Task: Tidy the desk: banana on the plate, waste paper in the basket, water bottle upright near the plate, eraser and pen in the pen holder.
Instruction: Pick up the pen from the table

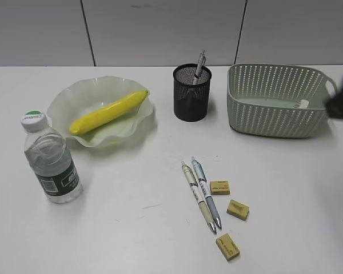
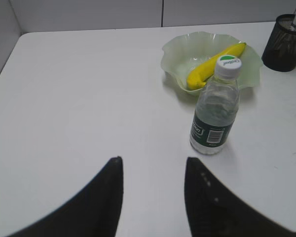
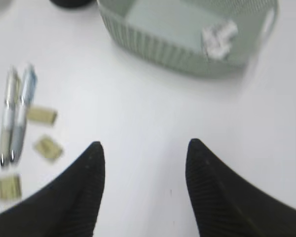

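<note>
Progress is looking about halfway, judging from how things are lying now. The banana [image 1: 108, 112] is resting inside the plate [image 1: 68, 98] at the back left of the desk [image 1: 131, 228], and the water bottle [image 1: 50, 160] is standing upright just in front of that plate, its green-topped cap showing clearly in the left wrist view. The waste paper [image 1: 302, 104] is sitting inside the basket [image 1: 263, 117] at the back right, a small pale scrap near the right wall, seen again in the right wrist view. One pen [image 1: 200, 66] is already poking out of the pen holder [image 1: 191, 92], which is standing between plate and basket. What is remaining is the stationery: two pens [image 1: 201, 196] are lying side by side on the open desk in front of the holder, touching or nearly so, and three erasers [image 1: 228, 210] are scattered just to their right, none of them in the holder yet. The left gripper [image 2: 153, 170] is hovering over bare desk near the bottle with its jaws apart and nothing between them. The right gripper [image 3: 143, 153] is hanging over the desk between the basket and the pens, jaws likewise spread and holding nothing; its view is blurred, so fine detail is hard to make out. In the exterior view only a dark smear at the right edge is showing of that arm.
</note>
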### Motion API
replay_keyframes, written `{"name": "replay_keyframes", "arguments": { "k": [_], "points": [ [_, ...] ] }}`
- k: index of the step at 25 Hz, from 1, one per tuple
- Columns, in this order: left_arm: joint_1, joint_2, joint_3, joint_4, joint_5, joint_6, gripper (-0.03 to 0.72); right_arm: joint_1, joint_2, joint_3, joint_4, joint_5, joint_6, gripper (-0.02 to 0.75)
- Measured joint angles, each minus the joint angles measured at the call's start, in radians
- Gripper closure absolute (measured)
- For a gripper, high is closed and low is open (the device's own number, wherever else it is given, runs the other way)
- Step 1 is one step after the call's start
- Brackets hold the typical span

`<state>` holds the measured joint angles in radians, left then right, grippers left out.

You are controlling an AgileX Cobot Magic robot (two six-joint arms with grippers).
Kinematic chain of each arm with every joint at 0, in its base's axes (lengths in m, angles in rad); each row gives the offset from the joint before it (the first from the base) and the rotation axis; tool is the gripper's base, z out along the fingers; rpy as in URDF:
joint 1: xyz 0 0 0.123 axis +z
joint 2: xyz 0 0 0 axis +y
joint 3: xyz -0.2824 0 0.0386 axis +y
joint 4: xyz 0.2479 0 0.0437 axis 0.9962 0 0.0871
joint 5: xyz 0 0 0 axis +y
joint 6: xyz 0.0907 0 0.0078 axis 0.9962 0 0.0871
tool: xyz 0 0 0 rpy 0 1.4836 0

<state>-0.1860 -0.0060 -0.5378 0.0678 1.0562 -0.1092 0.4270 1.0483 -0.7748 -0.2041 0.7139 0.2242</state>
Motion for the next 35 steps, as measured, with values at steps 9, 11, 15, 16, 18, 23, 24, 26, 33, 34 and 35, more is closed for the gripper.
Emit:
{"name": "replay_keyframes", "arguments": {
  "k": [9, 11, 15, 16, 18, 23, 24, 26, 33, 34, 35],
  "points": [
    [0.000, 0.203, -0.068, -0.120, -0.111, 0.116, 0.349, 0.000, -0.848, 0.218, 0.058, 0.450, -0.013, 0.315],
    [0.000, 0.328, -0.111, -0.186, -0.158, 0.175, 0.361, 0.000, -0.977, 0.222, 0.070, 0.450, -0.023, 0.318],
    [-0.019, 0.606, -0.241, -0.329, -0.273, 0.326, 0.409, 0.000, -1.055, 0.223, 0.074, 0.450, -0.028, 0.343],
    [-0.033, 0.681, -0.283, -0.367, -0.290, 0.354, 0.414, 0.000, -1.055, 0.224, 0.077, 0.450, -0.031, 0.349],
    [-0.079, 0.838, -0.362, -0.415, -0.314, 0.384, 0.419, 0.000, -1.055, 0.225, 0.080, 0.449, -0.034, 0.357],
    [-0.363, 1.208, -0.543, -0.353, -0.391, 0.333, 0.420, 0.000, -1.055, 0.259, 0.081, 0.360, -0.038, 0.363],
    [-0.436, 1.282, -0.582, -0.290, -0.407, 0.268, 0.420, 0.000, -1.055, 0.262, 0.082, 0.352, -0.038, 0.365],
    [-0.556, 1.423, -0.655, -0.136, -0.419, 0.092, 0.420, 0.000, -1.055, 0.264, 0.082, 0.347, -0.039, 0.370],
    [-0.686, 1.877, -0.888, 0.069, -0.344, -0.403, 0.293, 0.000, -1.058, 0.264, 0.082, 0.338, -0.041, 0.393],
    [-0.686, 1.923, -0.910, 0.066, -0.339, -0.453, 0.276, 0.000, -1.058, 0.264, 0.082, 0.337, -0.041, 0.398],
    [-0.686, 1.964, -0.928, 0.064, -0.335, -0.499, 0.268, 0.000, -1.058, 0.264, 0.082, 0.337, -0.041, 0.405]
  ]
}}
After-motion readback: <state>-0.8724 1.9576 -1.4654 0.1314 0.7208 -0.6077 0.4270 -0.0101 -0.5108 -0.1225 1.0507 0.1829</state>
